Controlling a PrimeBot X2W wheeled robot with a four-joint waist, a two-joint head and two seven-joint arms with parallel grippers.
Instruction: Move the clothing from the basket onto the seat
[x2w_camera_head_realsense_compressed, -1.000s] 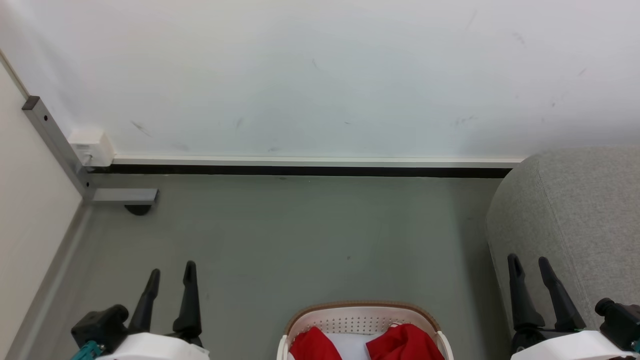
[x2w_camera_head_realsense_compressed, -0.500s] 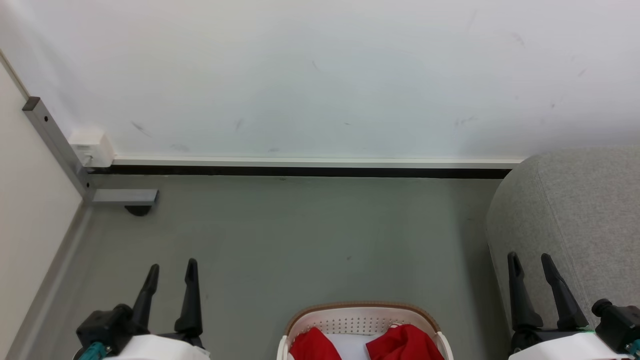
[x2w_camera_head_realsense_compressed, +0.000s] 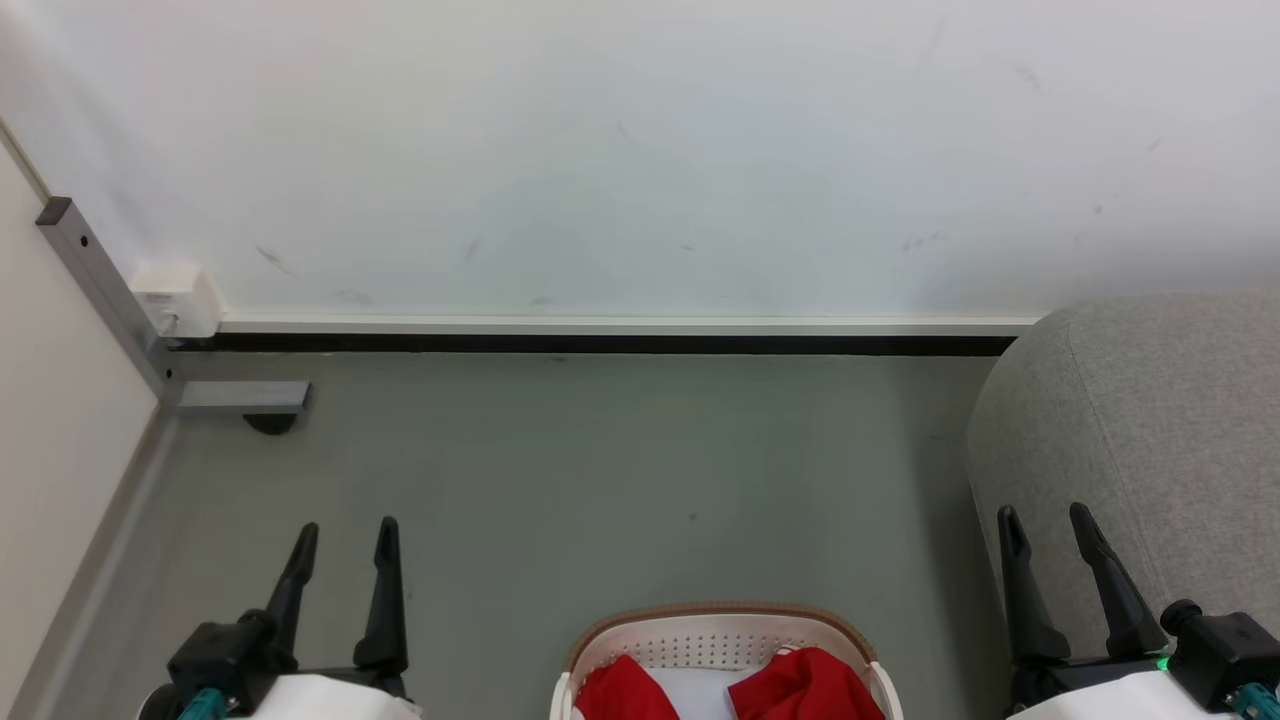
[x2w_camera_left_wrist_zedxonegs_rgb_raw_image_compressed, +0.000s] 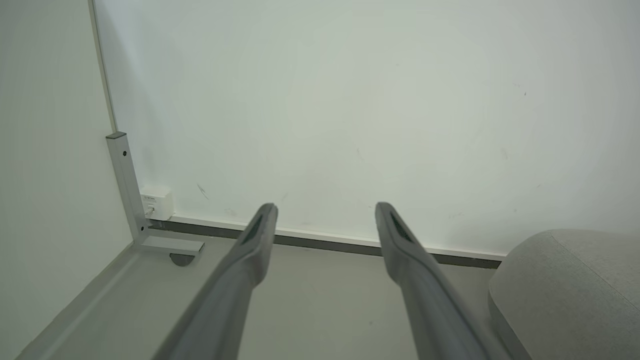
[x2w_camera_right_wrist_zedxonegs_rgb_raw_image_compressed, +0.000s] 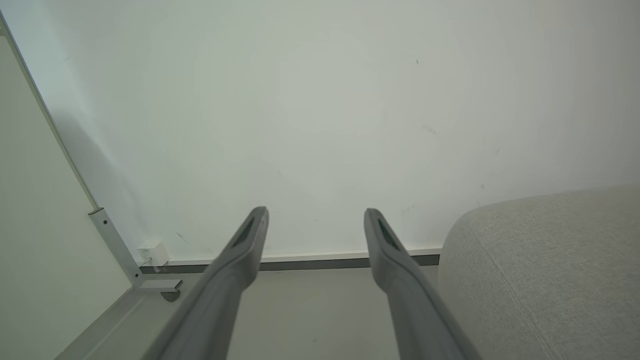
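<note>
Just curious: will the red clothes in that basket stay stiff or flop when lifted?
Likely floppy: the red clothes lie bunched in soft folds in the basket. Probably light, being cloth. Hanging ends might snag the basket's rim.

White wall (x2w_camera_head_realsense_compressed: 640, 150), grey floor (x2w_camera_head_realsense_compressed: 600, 480), metal post (x2w_camera_head_realsense_compressed: 105, 295) w/ socket box (x2w_camera_head_realsense_compressed: 178, 298).

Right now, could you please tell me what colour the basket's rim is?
The basket rim is tan-brown, clearest in the head view.

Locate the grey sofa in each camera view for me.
Head view: sofa at right edge, lower half.
Left wrist view: sofa in lower right corner.
Right wrist view: sofa fills lower right.
Shared landmark: white wall box beside the grey post, left side.
</note>
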